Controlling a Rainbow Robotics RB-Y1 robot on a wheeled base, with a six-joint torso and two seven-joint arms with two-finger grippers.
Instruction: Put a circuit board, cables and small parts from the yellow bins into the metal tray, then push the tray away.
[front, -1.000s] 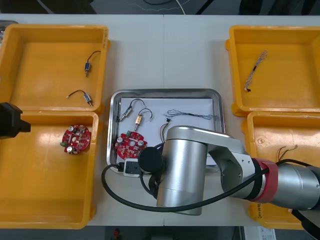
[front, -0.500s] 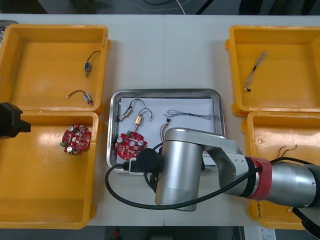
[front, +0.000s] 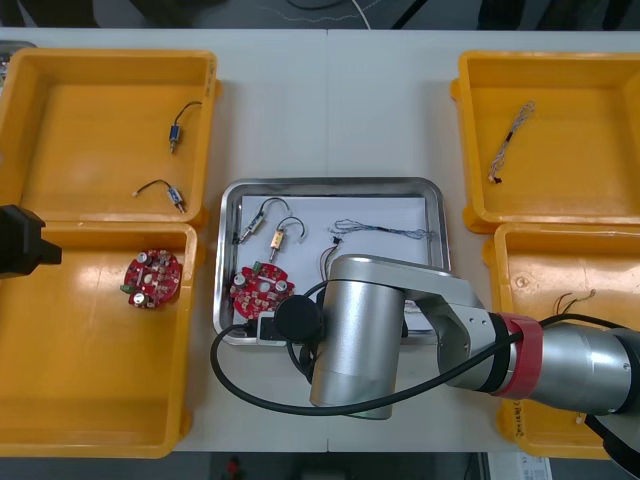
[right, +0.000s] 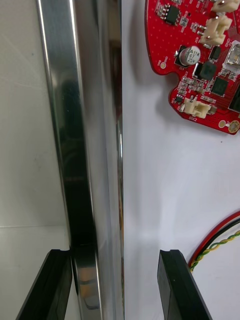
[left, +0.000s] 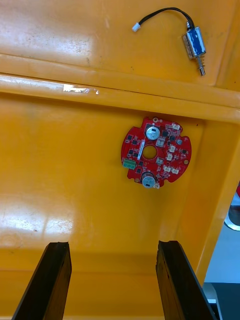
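**Right claw straddles tray rim**

The wrist view shows the right claw (right: 114, 260) released, with 1 finger outside the near rim of the metal tray (right: 75, 125) and 1 inside on the white liner. A red-and-yellow cable (right: 220, 240) lies beside the inner finger, and the circuit board (right: 200, 60) lies farther in. From above, the right arm (front: 365, 340) hides that claw and the tray's near-right corner. Bare worktop (front: 330, 100) lies beyond the tray's far edge. The left claw (left: 112, 250) hangs released over the near-left yellow bin (front: 90, 380), to the left of a 2nd board (left: 155, 158).
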